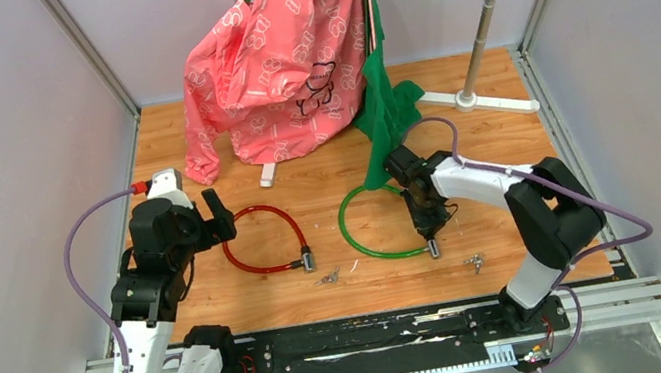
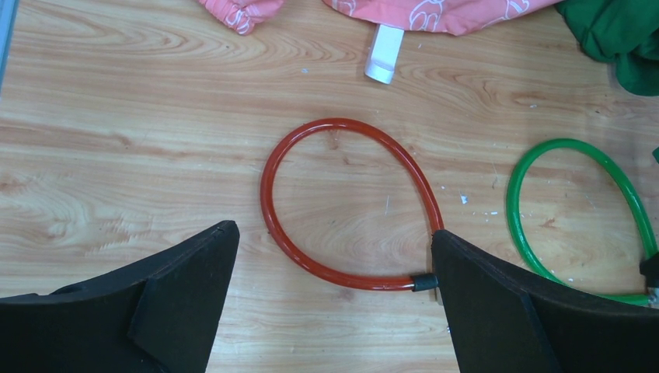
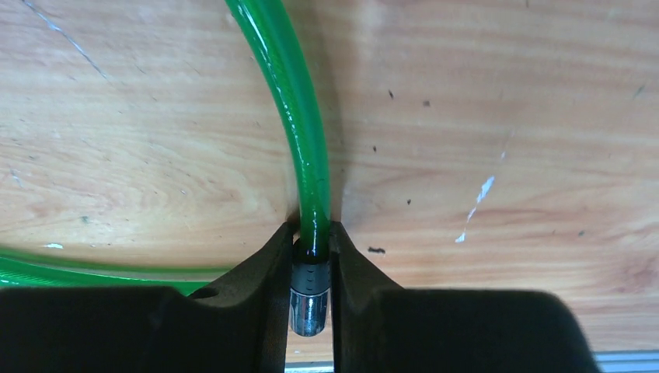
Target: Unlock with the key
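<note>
1. Right pincer (image 1: 429, 231) clenched on the green cable lock (image 1: 344, 225), low over the wooden counter (image 1: 364, 287), at about 4 o'clock on the green loop.
2. In the right wrist view: both fingers (image 3: 260, 284) pressed against the black collar at the cable's end, the metal barrel (image 3: 309, 311) between them, the cable running off toward 12 o'clock, then bending to 11.
3. Green loop flat on the counter, just past 6 o'clock of the counter's middle.
4. Left pincer (image 1: 213, 216) released, fingers (image 2: 183, 280) spread wide, gripping nothing, held above the counter at 9 o'clock of the red cable lock (image 1: 261, 208).
5. Red cable lock closed into a loop, flat on the wood, at 9 o'clock of the green one and apart from it; black end piece at roughly 5 o'clock on its ring.
6. Small metal key (image 1: 328, 276) loose on the counter at 5 o'clock of the red loop, close to its end piece but not touching.
7. Second key (image 1: 474, 263) at 4 o'clock of the green lock's barrel, near it, untouched by either arm.
8. Pink garment (image 1: 276, 64) draped at 12 o'clock, a white tube end (image 1: 268, 175) poking out below its hem.
9. Green cloth (image 1: 385, 111) hanging at 1 o'clock of the green loop, its lowest fold close to the right arm's wrist.
</note>
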Robot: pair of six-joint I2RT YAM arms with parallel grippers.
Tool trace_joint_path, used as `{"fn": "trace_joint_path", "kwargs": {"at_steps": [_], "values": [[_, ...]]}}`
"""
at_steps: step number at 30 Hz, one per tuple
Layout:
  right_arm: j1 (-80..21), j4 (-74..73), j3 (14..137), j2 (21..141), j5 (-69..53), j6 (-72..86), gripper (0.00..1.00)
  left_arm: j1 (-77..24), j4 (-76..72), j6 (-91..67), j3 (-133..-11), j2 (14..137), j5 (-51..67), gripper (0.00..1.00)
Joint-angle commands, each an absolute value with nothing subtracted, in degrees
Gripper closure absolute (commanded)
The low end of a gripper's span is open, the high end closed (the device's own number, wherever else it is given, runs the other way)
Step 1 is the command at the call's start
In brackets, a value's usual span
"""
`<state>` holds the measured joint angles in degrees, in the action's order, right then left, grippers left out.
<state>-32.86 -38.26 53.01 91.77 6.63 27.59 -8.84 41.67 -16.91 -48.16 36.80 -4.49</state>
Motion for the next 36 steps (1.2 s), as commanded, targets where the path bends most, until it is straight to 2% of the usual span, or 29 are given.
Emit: {"fn": "trace_joint_path", "kwargs": {"at_steps": [1,12,19,29,32,36], "values": [[-33.4,-34.7,54.3,96.2,8.6,20.5,0.91,-9.4,40.8,-16.1,-47.7,37.0,-4.2,0.01],[-33.5,-29.5,60.6,100.8,3.7,13.8,0.91,-9.4,40.7,-16.1,-47.9,37.1,-4.1,0.01],[-33.6,-27.9,65.4,104.3,-3.7,13.1,0.92,-9.4,40.6,-16.1,-47.9,36.9,-4.1,0.01],[-35.8,-26.9,67.6,106.0,-4.4,10.6,0.92,-9.4,40.6,-16.1,-47.7,36.5,-4.1,0.01],[-35.9,-26.2,66.5,104.5,-3.8,10.8,0.87,-9.4,40.7,-16.1,-47.9,36.8,-3.9,0.01],[-35.9,-25.6,65.1,101.4,-2.7,11.2,0.71,-9.4,40.7,-16.1,-47.8,36.7,-4.0,0.01]]}}
